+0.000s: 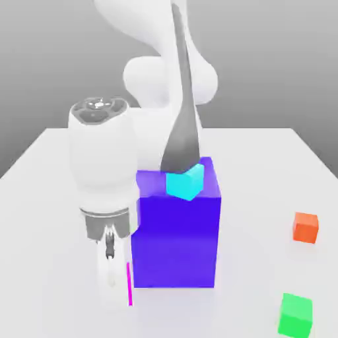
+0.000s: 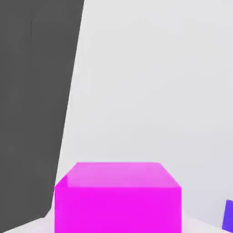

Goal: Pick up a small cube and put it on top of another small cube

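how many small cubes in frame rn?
4. Cyan cube on top of the big blue block; orange cube and green cube on the table at the exterior view's right; magenta cube in the gripper. Others may hide behind the arm.

White table, grey backdrop.
A plain white table (image 1: 264, 158) spreads wide under soft, even light, with faint shadows on it. Behind its far edge hangs a bare grey backdrop (image 1: 290, 59), paler at the top and darker toward the table.
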Motion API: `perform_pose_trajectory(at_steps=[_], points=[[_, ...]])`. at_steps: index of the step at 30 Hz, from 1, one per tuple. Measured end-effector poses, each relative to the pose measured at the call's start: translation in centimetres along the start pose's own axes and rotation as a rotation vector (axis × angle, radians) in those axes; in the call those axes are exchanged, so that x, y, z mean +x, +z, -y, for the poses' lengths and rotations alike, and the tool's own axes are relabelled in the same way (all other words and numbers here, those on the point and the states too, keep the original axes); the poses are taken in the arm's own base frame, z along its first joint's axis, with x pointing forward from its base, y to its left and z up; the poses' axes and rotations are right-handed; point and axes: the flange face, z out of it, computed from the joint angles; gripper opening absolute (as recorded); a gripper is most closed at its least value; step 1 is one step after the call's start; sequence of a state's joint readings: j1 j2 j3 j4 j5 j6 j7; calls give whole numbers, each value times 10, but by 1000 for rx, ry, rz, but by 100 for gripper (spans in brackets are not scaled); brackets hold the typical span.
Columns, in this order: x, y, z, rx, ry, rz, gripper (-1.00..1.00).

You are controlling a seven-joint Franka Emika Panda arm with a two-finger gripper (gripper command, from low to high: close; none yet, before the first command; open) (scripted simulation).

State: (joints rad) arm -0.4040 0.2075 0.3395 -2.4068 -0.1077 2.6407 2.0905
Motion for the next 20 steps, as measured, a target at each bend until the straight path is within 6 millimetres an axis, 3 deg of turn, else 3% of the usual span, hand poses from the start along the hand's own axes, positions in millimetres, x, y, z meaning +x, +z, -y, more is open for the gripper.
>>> perform_pose_trajectory(at_steps=[6, 10, 12, 16, 17, 20], points=[[-117, -18, -48, -4, -253, 23, -100], [-191, -21, -113, -21, -439, 15, -100], [-203, -9, -139, -32, -487, -9, -100], [-204, 41, -149, -34, -500, -19, -100], [-204, 52, -151, -35, -501, -20, 100], [-204, 52, -151, -35, -501, -20, 100]])
